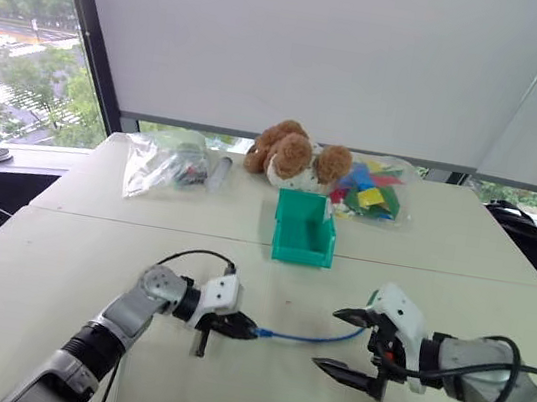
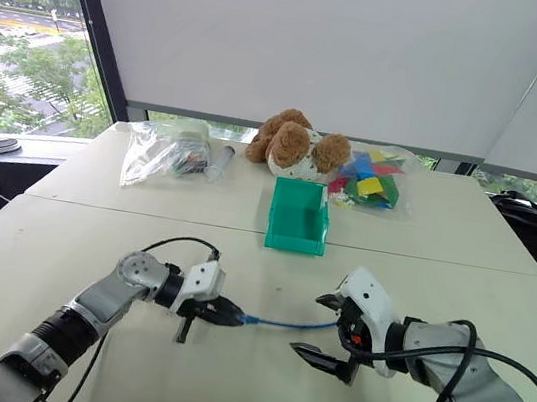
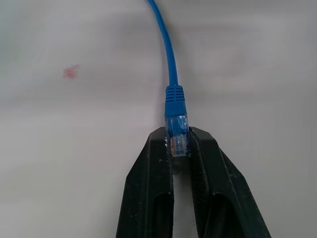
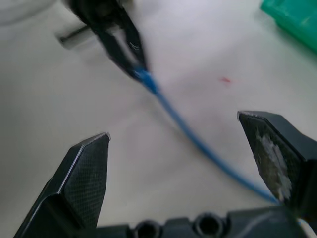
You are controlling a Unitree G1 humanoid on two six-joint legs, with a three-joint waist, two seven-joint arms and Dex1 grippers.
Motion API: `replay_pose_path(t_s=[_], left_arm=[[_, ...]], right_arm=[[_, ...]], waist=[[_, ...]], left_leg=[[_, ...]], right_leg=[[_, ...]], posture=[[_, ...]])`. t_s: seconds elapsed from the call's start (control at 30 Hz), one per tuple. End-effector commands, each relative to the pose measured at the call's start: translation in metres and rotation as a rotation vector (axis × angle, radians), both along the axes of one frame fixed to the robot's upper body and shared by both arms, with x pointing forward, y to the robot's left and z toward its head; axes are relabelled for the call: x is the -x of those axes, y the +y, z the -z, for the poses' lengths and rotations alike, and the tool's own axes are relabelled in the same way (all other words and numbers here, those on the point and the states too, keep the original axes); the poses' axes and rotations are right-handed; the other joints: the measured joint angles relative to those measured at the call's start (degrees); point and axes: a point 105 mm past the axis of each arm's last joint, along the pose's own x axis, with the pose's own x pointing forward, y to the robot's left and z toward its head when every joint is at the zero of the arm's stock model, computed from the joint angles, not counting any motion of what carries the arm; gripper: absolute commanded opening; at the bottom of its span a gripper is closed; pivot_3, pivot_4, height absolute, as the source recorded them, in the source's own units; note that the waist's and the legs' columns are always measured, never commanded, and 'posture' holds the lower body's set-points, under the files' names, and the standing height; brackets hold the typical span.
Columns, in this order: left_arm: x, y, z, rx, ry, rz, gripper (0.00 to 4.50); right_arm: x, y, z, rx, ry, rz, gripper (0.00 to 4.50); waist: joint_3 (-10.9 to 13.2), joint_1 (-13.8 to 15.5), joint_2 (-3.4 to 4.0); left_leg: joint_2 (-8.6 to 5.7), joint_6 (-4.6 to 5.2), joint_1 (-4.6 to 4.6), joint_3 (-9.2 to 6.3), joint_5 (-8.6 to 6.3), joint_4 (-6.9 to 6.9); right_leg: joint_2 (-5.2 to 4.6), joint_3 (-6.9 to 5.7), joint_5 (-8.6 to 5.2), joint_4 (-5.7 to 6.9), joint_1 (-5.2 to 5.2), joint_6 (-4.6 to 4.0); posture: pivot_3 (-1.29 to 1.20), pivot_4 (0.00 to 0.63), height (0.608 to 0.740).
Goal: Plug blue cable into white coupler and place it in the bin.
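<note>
The blue cable (image 1: 313,339) hangs over the white table between my two grippers. My left gripper (image 1: 247,330) is shut on the clear plug at its end, which the left wrist view shows pinched between the black fingertips (image 3: 159,144), the cable (image 3: 171,64) running away from them. My right gripper (image 1: 329,338) stands wide open beside the cable's other stretch, with nothing between its fingers (image 4: 84,168); the cable (image 4: 198,144) passes under it. The teal bin (image 1: 301,251) stands farther back at the table's middle. The white coupler is hidden from view.
Behind the bin sit a brown teddy bear (image 1: 294,154), a clear bag of coloured pieces (image 1: 376,189) to its right, and another clear bag (image 1: 163,160) at the back left. A small red mark (image 3: 71,72) is on the tabletop.
</note>
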Motion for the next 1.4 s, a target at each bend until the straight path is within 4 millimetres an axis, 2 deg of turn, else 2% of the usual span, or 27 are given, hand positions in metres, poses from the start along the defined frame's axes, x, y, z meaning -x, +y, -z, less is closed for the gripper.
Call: replay_pose_path(t_s=[0.03,0.1,0.2,0.37,0.5,0.67,0.97,1.07,1.3,1.4], left_arm=[[-0.013,-0.003,-0.057,0.131,-0.138,-0.025,0.03],[-0.018,-0.002,-0.074,0.164,-0.182,-0.044,0.03],[-0.022,-0.002,-0.089,0.194,-0.219,-0.056,0.03],[-0.022,-0.006,-0.103,0.232,-0.237,-0.052,0.03],[-0.021,-0.007,-0.104,0.234,-0.24,-0.046,0.03],[-0.02,-0.009,-0.103,0.229,-0.244,-0.039,0.03],[-0.017,-0.011,-0.098,0.22,-0.243,-0.033,0.03],[-0.017,-0.01,-0.098,0.221,-0.242,-0.035,0.0],[-0.017,-0.01,-0.095,0.217,-0.24,-0.04,0.0],[-0.017,-0.01,-0.094,0.215,-0.238,-0.041,0.0]], right_arm=[[0.0,0.006,-0.013,-0.145,0.006,0.067,4.5],[-0.007,0.009,-0.016,-0.256,0.043,0.132,4.5],[-0.012,0.017,-0.018,-0.353,0.098,0.162,4.5],[-0.037,0.032,-0.023,-0.559,0.197,0.254,4.5],[-0.054,0.043,-0.033,-0.74,0.284,0.285,4.5],[-0.068,0.052,-0.039,-0.877,0.365,0.317,4.5],[-0.079,0.06,-0.045,-0.943,0.408,0.331,4.5],[-0.079,0.06,-0.046,-0.942,0.41,0.326,3.63],[-0.078,0.062,-0.048,-0.941,0.408,0.315,0.06],[-0.077,0.063,-0.049,-0.94,0.405,0.311,0.06]], waist=[[0.0,0.0,-0.01],[0.0,-0.02,0.0],[-0.03,-0.1,0.05],[-0.01,-0.26,0.07],[-0.01,-0.23,0.07],[-0.01,-0.23,0.08],[-0.01,-1.04,0.09],[-0.01,-1.55,0.09],[0.0,-1.61,0.1],[0.0,-1.58,0.1]], left_leg=[[0.0,0.0,-0.01,0.0,0.0,0.0],[0.0,0.0,0.0,0.0,0.0,0.0],[-0.01,0.0,0.0,0.0,0.0,-0.01],[0.0,0.0,0.01,0.0,0.0,-0.07],[-0.02,0.0,0.0,0.01,0.0,-0.07],[-0.04,0.0,-0.01,0.01,0.0,-0.1],[-0.03,0.0,-0.01,0.02,0.0,-0.14],[-0.03,0.01,-0.01,0.02,0.0,-0.15],[0.0,0.01,-0.01,0.02,0.0,-0.2],[0.0,0.01,-0.01,0.02,0.0,-0.2]], right_leg=[[0.0,0.0,0.0,0.0,-0.01,0.0],[-0.01,0.0,0.0,0.0,-0.01,0.0],[-0.01,0.0,0.0,0.0,-0.02,0.01],[0.05,0.0,0.01,0.04,-0.06,0.01],[0.05,0.01,0.01,0.07,-0.08,0.01],[0.06,0.01,0.01,0.08,-0.09,0.01],[0.11,0.01,0.01,0.1,-0.12,0.01],[0.11,0.01,0.01,0.1,-0.12,0.02],[0.14,0.02,0.01,0.1,-0.15,0.02],[0.14,0.03,0.01,0.1,-0.15,0.02]], posture=[[0.0,0.15,0.74],[0.0,0.15,0.74],[0.0,0.15,0.74],[0.0,0.15,0.74],[0.0,0.15,0.74],[0.0,0.15,0.74],[0.0,0.15,0.74],[0.0,0.15,0.74],[0.0,0.15,0.74],[0.0,0.15,0.74]])
